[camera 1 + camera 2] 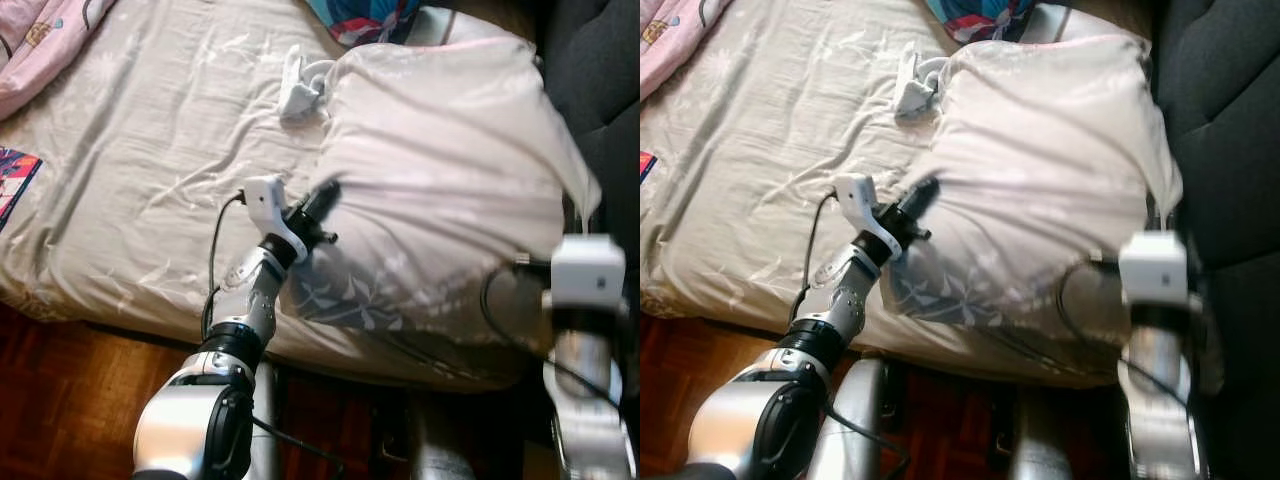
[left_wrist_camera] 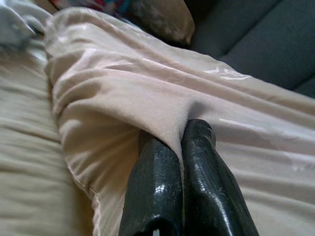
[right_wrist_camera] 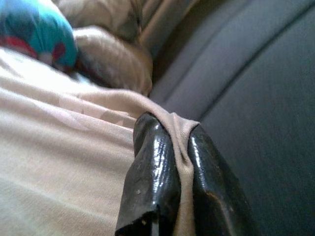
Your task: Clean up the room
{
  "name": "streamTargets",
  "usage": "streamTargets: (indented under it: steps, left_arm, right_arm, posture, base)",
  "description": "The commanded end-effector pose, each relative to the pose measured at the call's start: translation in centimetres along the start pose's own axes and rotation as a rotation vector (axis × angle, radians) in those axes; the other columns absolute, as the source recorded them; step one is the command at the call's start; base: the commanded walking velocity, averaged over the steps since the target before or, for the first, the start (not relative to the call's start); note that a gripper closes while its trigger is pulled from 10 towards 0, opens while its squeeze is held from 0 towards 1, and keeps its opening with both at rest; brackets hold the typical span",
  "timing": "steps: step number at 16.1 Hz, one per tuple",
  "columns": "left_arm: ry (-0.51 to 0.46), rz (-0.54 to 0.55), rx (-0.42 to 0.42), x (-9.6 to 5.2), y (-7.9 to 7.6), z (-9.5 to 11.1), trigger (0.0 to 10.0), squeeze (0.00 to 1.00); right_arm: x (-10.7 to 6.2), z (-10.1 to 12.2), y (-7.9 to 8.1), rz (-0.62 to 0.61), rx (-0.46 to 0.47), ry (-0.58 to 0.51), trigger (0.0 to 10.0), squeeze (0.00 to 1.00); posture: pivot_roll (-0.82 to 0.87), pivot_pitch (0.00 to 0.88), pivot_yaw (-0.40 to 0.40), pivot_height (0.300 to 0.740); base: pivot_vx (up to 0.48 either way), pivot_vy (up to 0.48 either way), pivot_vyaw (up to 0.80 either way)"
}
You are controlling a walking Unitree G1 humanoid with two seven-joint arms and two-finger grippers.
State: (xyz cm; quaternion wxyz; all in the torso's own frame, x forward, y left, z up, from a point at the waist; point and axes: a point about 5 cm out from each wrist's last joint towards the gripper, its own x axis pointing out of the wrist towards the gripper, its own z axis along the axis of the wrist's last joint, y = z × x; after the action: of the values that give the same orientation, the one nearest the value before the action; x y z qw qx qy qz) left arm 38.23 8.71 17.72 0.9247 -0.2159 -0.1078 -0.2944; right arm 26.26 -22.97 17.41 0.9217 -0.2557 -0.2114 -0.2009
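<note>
The pale beige, softly creased cloth cover (image 1: 450,190) lies spread out over the right part of the bed, beside the dark grey padded headboard (image 1: 590,70). The left gripper (image 2: 183,147), its silver arm stretched forward and up from the bed's near edge, is pinched tight on a fold at the cover's left edge. The right gripper (image 3: 178,142), its arm raised straight ahead, clamps the cover's right edge (next to the headboard); the beige leaf-patterned bedsheet (image 1: 150,150) spreads out to the left.

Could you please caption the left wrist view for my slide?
Left gripper fingers shut on a fold of the beige pillowcase.
</note>
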Motion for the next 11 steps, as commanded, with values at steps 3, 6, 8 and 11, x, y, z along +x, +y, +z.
streamTargets:
  steps: [3, 6, 8, 11]
  left_arm:
    - [0.077, 0.134, -0.007, -2.7, 2.7, -1.5, 2.1, 0.00]
    - [0.146, 0.179, 0.000, -4.0, 3.5, -2.7, 10.0, 0.00]
    - [0.161, 0.204, -0.014, -4.5, 3.8, -3.1, 10.0, 0.00]
    - [0.176, 0.208, -0.017, -4.6, 3.7, -3.5, 10.0, 0.00]
  right_arm:
    - [-3.1, -5.1, -2.3, -0.187, 0.074, 0.319, 10.0, 0.00]
    - [-6.0, -9.7, -0.7, -0.186, 0.169, 0.606, 10.0, 0.00]
    - [-5.4, -10.6, -0.6, -0.193, 0.164, 0.621, 10.0, 0.00]
    - [-4.5, -10.7, -0.6, -0.203, 0.179, 0.618, 10.0, 0.00]
  posture:
    - [-0.07, 0.437, -0.009, 0.659]
    - [-0.05, 0.441, -0.002, 0.659]
    - [-0.05, 0.442, 0.000, 0.659]
    - [-0.05, 0.443, 0.001, 0.659]
  base:
    - [0.000, 0.000, 0.00]
    - [0.000, 0.000, 0.00]
    - [0.000, 0.000, 0.00]
    - [0.000, 0.000, 0.00]
